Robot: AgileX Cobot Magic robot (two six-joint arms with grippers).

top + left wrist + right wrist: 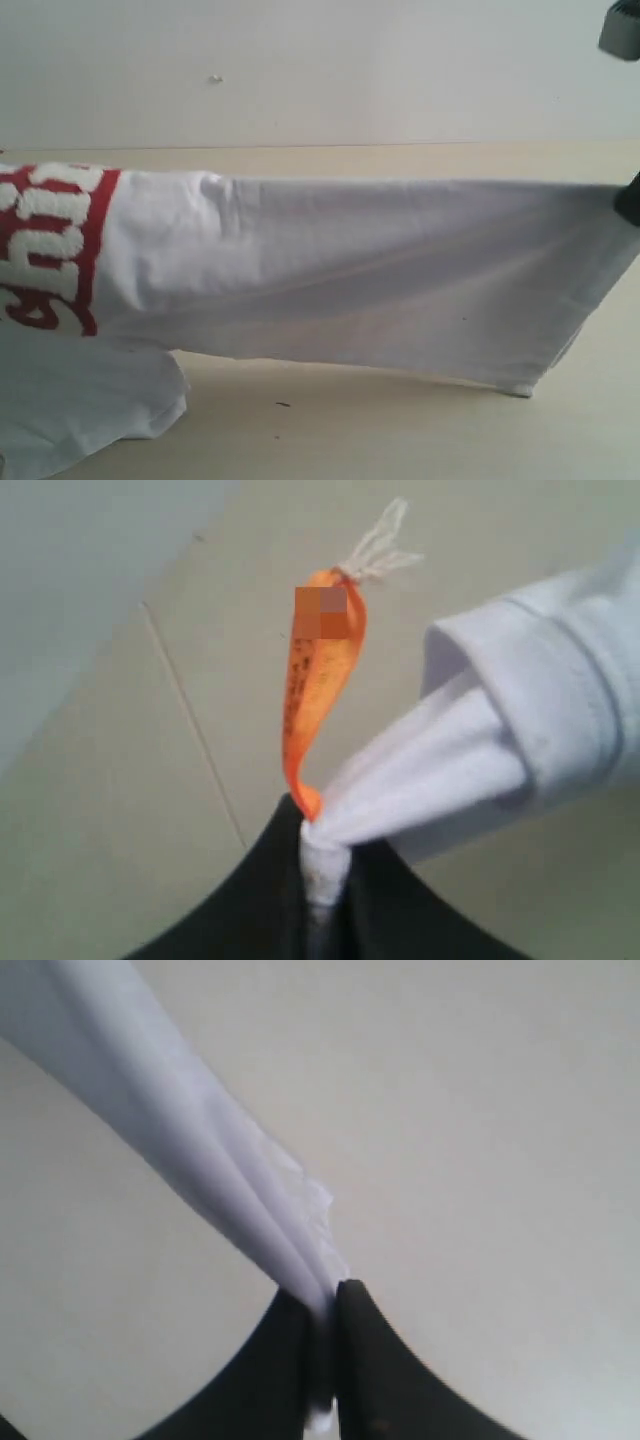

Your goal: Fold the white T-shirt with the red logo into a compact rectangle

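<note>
The white T-shirt hangs stretched across the exterior view, lifted off the beige table, its lower edge sagging toward the surface. The red logo with white fuzzy letters shows at the left edge. My left gripper is shut on bunched white cloth beside the ribbed collar, and the orange neck tag sticks out above the pinch. It is outside the exterior view. My right gripper is shut on a thin folded edge of the shirt; only a dark bit of it shows at the right edge.
The beige table runs under the shirt, with a white wall behind. A sleeve droops at the lower left. A dark grey object sits in the top right corner. A small dark speck lies on the table.
</note>
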